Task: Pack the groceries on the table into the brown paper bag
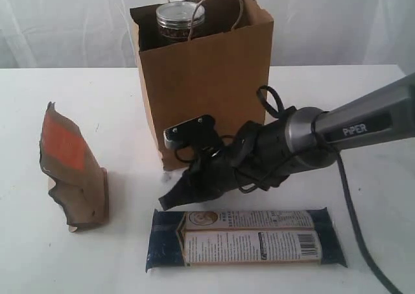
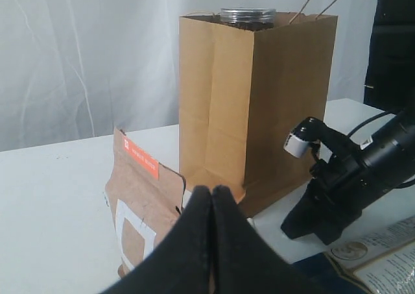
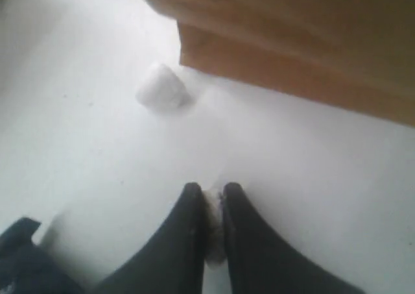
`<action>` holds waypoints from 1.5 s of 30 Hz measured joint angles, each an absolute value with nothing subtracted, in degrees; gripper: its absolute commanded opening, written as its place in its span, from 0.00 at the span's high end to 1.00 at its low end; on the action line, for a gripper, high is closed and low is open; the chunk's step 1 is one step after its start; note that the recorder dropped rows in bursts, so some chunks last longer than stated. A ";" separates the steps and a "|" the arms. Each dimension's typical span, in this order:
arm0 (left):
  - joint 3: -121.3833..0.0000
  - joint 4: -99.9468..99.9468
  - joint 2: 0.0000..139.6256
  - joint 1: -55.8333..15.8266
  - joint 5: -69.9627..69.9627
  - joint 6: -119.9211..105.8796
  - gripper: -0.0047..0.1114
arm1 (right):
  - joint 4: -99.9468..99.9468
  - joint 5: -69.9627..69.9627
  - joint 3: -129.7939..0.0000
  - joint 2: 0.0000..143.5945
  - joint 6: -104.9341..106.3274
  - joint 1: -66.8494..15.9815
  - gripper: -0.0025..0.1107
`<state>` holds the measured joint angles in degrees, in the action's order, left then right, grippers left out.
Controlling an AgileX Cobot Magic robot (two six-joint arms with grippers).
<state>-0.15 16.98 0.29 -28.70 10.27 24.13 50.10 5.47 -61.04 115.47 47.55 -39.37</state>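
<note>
Partly packed, the bag [image 1: 207, 86] stands upright mid-table w/ one item, the jar [image 1: 180, 21], already inside, its top showing above the rim toward the bag's left corner in the exterior view. Whether anything else lies deeper in the bag can't be told. Two groceries wait outside on the table [image 1: 65, 261]. The pouch [image 1: 72, 171] is propped up, crumpled, well to the bag's left. The packet [image 1: 246, 237] lies flat, lengthwise, in front of the bag w/ its printed side up. So one item looks done and at least two are left, i.e. the job seems no more than approx. a third through. The right gripper [image 3: 213, 191] sits low over the table between the bag's base and the packet, jaws nearly pressed together on a small white bit [image 3: 214, 232]. That bit is prob. a small grocery, not a crumb. A second white lump [image 3: 162, 89] lies near the bag's bottom edge, apart from the fingers. The left gripper [image 2: 213, 190] hangs on the pouch side, jaws pressed together on nothing, w/ the pouch just beyond it. Only the right arm holds an item at this moment. The packet, nearest the right arm, looks the likely next pick, and the pouch would suit the left arm.
</note>
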 measured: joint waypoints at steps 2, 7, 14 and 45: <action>-0.15 16.98 0.29 -28.70 10.27 24.13 0.96 | 49.35 5.87 -58.84 113.14 47.55 -39.37 0.98; -0.15 16.98 0.29 -28.70 10.27 24.13 0.96 | 47.16 7.64 -55.29 103.88 47.55 -39.37 0.98; -0.15 16.98 0.29 -28.70 10.27 24.13 0.96 | 44.90 7.63 -51.03 86.49 47.55 -35.23 0.98; -0.15 16.98 0.29 -28.70 10.27 24.13 0.96 | 43.65 -1.03 -72.51 89.71 49.19 -25.60 0.98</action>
